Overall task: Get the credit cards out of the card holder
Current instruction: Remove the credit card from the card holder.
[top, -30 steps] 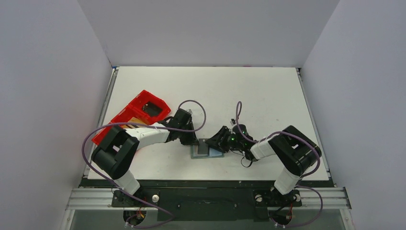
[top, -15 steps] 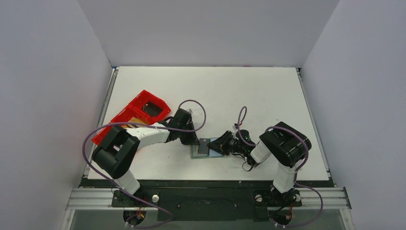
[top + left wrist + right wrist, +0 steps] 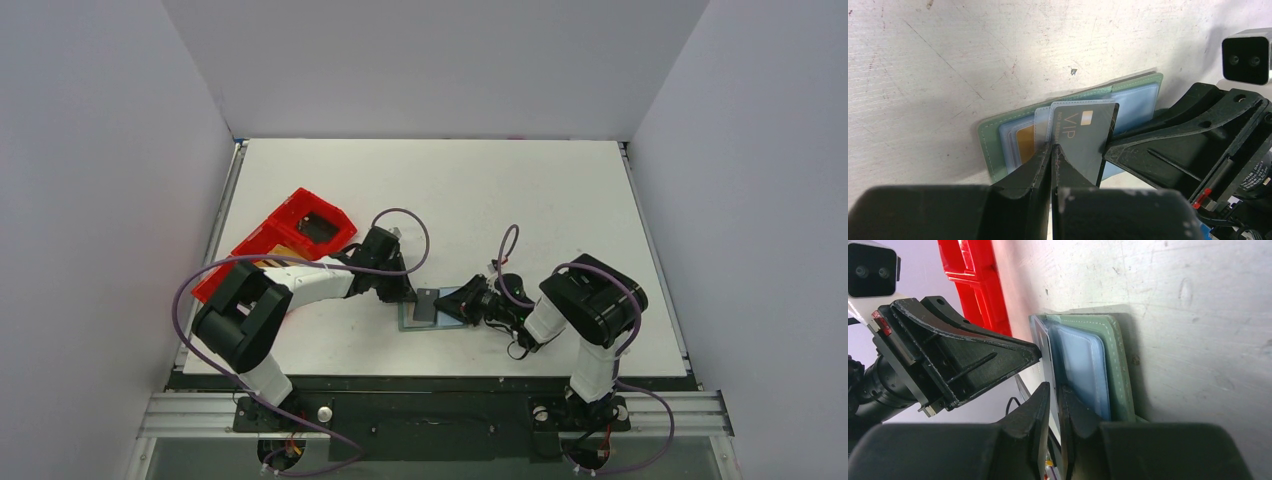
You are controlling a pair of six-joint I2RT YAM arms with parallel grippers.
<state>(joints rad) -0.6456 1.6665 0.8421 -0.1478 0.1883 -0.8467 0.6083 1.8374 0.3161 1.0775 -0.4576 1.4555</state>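
We see the grey-green card holder (image 3: 989, 145) open flat on the bench (image 3: 923, 60), an orange card (image 3: 1025, 145) pocketed; left fingers (image 3: 1048, 157) clenched against it, right fingers (image 3: 1045, 395) pinching a dark VIP card (image 3: 1083, 140).

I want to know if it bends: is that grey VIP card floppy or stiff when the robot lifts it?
Probably stiff: the grey VIP card looks flat and unbent while sticking out of the card holder. Likely light and slippery too: it looks thin and shiny.

Card holder (image 3: 988, 146): matt grey-green cover, stitched edge; glossy clear plastic sleeves. Credit card (image 3: 1083, 137): smooth, glossy plastic. Left gripper (image 3: 1053, 150), right gripper (image 3: 1054, 390): matt black plastic, scuffed. Tray (image 3: 973, 280): glossy red plastic. Surface (image 3: 948, 60): white, matt, scratched.
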